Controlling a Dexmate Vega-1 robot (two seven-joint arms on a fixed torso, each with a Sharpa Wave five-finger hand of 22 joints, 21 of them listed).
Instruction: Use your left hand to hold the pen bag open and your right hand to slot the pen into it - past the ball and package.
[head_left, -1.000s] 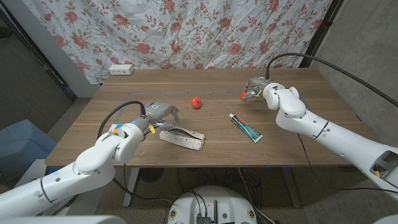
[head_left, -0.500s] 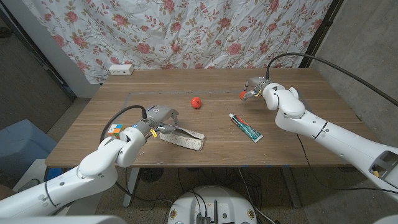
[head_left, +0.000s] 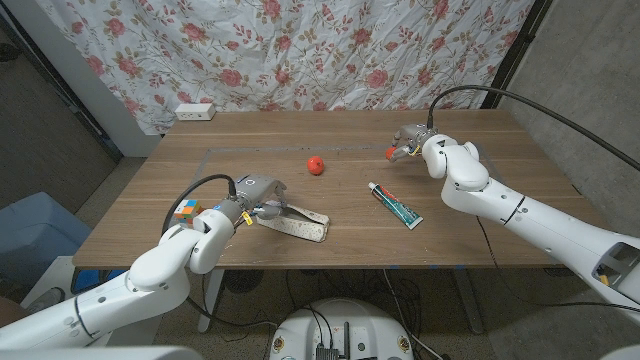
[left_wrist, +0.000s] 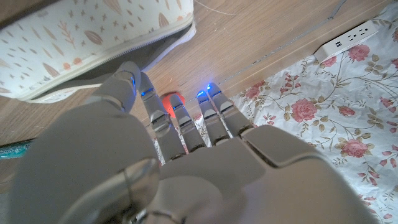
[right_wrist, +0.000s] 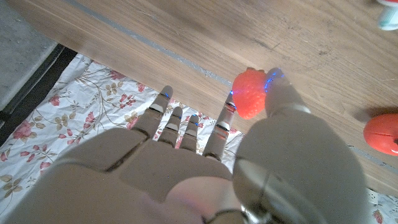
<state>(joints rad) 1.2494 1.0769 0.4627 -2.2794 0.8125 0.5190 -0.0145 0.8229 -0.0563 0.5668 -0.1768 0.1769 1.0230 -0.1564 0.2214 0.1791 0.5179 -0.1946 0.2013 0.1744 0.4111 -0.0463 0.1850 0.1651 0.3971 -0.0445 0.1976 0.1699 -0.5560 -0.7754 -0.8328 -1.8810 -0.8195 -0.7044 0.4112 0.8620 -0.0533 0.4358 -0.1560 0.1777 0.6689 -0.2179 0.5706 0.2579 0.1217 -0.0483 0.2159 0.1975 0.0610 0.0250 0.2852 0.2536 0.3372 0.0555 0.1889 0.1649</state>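
- left hand (head_left: 262, 195): has sunk a little since the earlier frame; fingers (left_wrist: 186, 118) spread, at the pen bag's near end, holding nothing that shows.
- pen bag (head_left: 296, 222): patterned, flat on the desk (head_left: 350, 240).
- right hand (head_left: 407, 141): far side of desk, pinching a small red piece (right_wrist: 249, 93).
- red ball (head_left: 316, 165): mid-desk.
- tube package (head_left: 395, 205): right of the bag.
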